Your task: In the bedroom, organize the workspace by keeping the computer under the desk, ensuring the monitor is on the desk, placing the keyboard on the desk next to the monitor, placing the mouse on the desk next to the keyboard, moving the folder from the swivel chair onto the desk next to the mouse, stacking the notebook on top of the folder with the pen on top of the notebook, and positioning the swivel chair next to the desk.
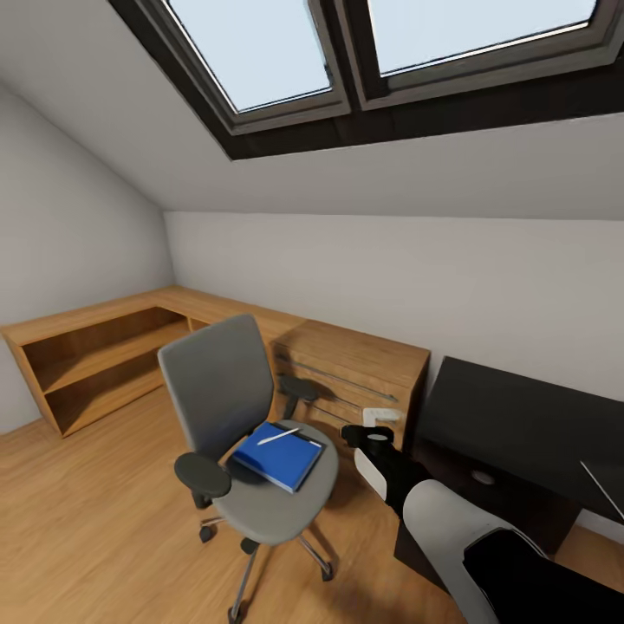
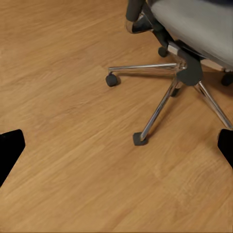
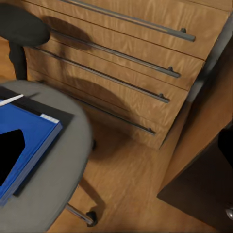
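Right gripper (image 1: 374, 435) hangs open and empty beside the chair (image 1: 251, 433); it should come down level over the pen (image 1: 278, 436) on the folder (image 1: 279, 457). Left gripper (image 2: 116, 145) gapes empty above the floor (image 2: 73, 145).

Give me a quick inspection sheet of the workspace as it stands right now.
Surface: desk, glossy black top, bare where it shows.
Job's things: blue folder lies on the swivel chair seat, white pen on top.
Clutter: nothing seen.
Grippers: left gripper open above wood floor near the chair's base; right gripper open, near the seat.
Cables: nothing seen.
Surroundings: wood drawer cabinet, low shelf, skylights.
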Available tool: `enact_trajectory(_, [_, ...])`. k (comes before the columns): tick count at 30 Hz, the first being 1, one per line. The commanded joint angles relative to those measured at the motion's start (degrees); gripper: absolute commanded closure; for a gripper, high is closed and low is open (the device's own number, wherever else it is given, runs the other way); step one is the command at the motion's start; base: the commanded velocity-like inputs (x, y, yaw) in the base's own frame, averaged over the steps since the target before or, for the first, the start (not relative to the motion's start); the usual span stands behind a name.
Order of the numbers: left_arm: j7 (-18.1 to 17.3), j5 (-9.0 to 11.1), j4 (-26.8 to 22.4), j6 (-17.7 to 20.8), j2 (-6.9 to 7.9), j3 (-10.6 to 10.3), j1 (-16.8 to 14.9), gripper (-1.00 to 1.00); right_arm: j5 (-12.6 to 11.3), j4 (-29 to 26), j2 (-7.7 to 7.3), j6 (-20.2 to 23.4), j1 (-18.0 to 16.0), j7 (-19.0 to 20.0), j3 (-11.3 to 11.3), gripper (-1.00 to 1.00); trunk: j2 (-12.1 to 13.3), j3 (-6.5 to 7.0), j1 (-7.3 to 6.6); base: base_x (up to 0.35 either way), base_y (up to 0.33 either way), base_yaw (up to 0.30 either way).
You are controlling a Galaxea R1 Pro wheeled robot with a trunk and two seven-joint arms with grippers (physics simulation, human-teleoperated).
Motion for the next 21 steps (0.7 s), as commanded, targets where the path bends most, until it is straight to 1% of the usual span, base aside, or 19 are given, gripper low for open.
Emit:
enact_trajectory(1, [-0.03,0.55,-0.03,-0.13,-0.01,-0.02,0.01,-1.00,-0.23,-0.06,0.00,0.37,-0.06,-0.43,0.46,-1.00,-0.04,-0.05,0.01,0.000,0.328,0.000])
enact_trajectory(15, [0.07,0.64,0.11,-0.13,0.16,0.05,0.01,-1.00,-0.31,0.02,0.00,0.45,-0.06,-0.38,0.55,-1.00,-0.04,-0.05,0.01,0.000,0.332,0.000])
enact_trajectory(18, [0.11,0.66,0.82,-0.06,0.17,0.17,0.01,-1.00,-0.35,0.08,0.00,0.46,-0.06,-0.38,0.55,-1.00,-0.04,-0.05,0.01,0.033,0.204,0.000])
enact_trajectory(21, [0.06,0.69,0.95,0.00,0.14,0.20,0.01,-1.00,-0.35,0.08,0.00,0.46,-0.06,-0.38,0.55,-1.00,-0.04,-0.05,0.01,0.004,0.022,0.000])
